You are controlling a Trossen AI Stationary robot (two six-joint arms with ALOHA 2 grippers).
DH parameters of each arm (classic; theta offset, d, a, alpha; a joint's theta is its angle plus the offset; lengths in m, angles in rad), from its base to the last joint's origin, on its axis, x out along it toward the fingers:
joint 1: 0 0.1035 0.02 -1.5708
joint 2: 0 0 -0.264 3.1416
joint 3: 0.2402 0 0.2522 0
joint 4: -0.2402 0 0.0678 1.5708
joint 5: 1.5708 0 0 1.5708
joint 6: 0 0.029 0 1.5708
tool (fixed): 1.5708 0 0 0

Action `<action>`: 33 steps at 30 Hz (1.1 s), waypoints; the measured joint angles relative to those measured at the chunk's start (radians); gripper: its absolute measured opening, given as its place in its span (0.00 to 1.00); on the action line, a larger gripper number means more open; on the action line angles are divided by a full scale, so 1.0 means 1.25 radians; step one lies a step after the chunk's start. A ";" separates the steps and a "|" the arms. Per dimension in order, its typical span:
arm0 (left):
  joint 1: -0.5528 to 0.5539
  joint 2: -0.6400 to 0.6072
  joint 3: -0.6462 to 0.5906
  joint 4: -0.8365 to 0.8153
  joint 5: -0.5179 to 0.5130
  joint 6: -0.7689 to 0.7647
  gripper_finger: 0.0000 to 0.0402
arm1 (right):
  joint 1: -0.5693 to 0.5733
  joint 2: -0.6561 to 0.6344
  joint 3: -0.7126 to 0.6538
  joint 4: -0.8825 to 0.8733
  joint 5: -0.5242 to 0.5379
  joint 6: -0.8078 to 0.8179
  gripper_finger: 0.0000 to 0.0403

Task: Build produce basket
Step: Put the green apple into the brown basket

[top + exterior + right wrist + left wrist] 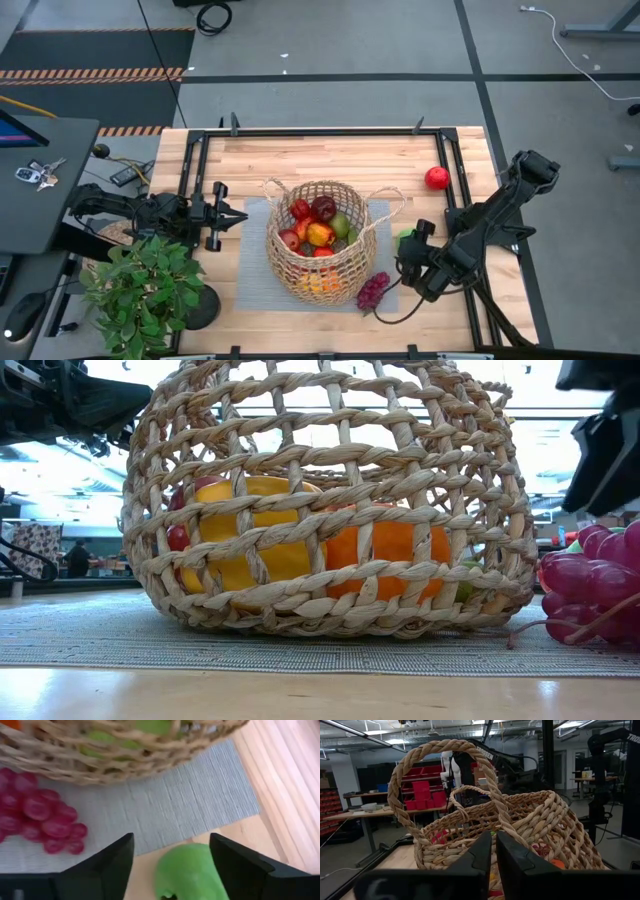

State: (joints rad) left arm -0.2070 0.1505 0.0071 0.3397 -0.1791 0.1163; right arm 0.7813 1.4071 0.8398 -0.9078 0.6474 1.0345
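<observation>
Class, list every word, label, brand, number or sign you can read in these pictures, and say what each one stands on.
Dark robot arm behind the tan wicker basket, left wrist view: white lettering, "TROSSEN".
Dark post at that view's edge: partial white letters, the start of "TROSSEN".
Left gripper's finger, same view: a faint number, looks like 6.
Nothing else carries text I can read.

One wicker basket [322, 243], sitting on one grey mat [252, 262]. Inside it I count roughly three red apples [323, 208], one green fruit [341, 224], one yellow-red piece [319, 235] and some orange ones low down — hard to count through the weave. Outside: one bunch of purple grapes [372, 291], one green piece [405, 238], one lone red apple [436, 178]. One potted plant [140, 290] too.
</observation>
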 joint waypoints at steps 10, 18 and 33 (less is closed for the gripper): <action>0.000 0.000 0.000 0.000 0.000 0.000 0.07 | -0.047 0.000 -0.072 0.025 -0.015 -0.006 0.98; 0.000 0.000 0.000 0.000 0.000 0.000 0.09 | -0.047 0.000 -0.185 0.094 -0.019 0.044 0.95; 0.000 0.000 0.000 0.000 0.000 0.000 0.09 | -0.046 -0.004 -0.251 0.136 -0.044 0.137 0.91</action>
State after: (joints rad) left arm -0.2070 0.1505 0.0072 0.3397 -0.1790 0.1163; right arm 0.7231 1.4025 0.5259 -0.7379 0.5925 1.2054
